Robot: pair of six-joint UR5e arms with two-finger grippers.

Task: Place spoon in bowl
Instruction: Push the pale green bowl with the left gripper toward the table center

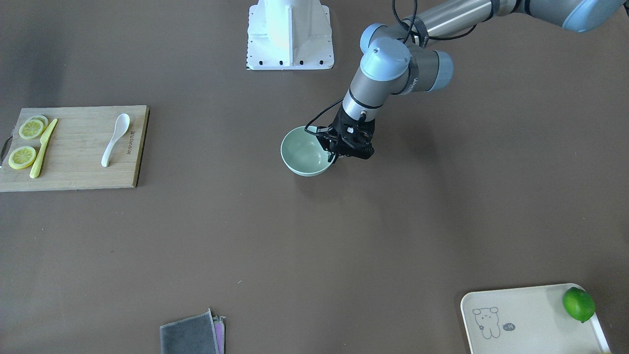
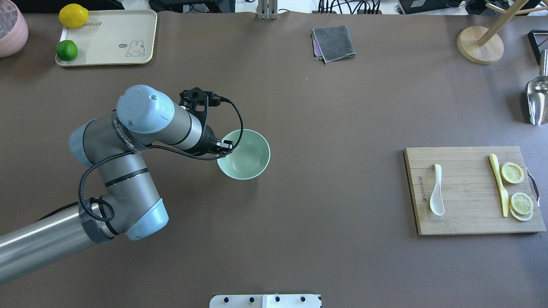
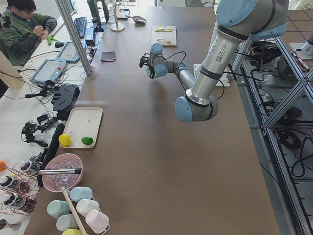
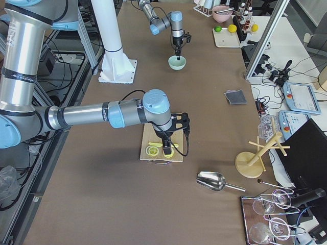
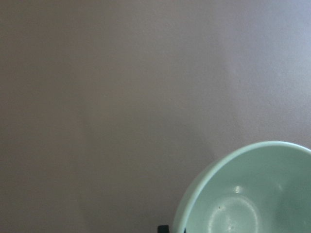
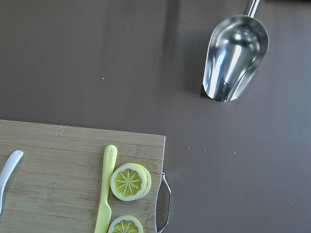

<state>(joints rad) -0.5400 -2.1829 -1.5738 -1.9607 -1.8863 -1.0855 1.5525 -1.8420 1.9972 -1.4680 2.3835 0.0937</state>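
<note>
The white spoon (image 1: 114, 140) lies on the wooden cutting board (image 1: 73, 172), far from the bowl; it also shows in the overhead view (image 2: 437, 194) and, in part, in the right wrist view (image 6: 9, 167). The mint-green bowl (image 1: 302, 152) is held empty just above the table at mid-table (image 2: 246, 156). My left gripper (image 1: 333, 155) is at the bowl's rim, one finger outside and one inside, shut on the rim (image 2: 226, 146). My right gripper (image 4: 167, 148) shows only in the right side view, above the board; whether it is open or shut I cannot tell.
A yellow knife (image 2: 498, 184) and lemon slices (image 2: 512, 173) lie on the board beside the spoon. A metal scoop (image 2: 537, 100) and a wooden stand (image 2: 479, 45) are beyond the board. A grey cloth (image 2: 334, 42) and a tray (image 2: 107, 38) with a lime and a lemon lie at the far edge.
</note>
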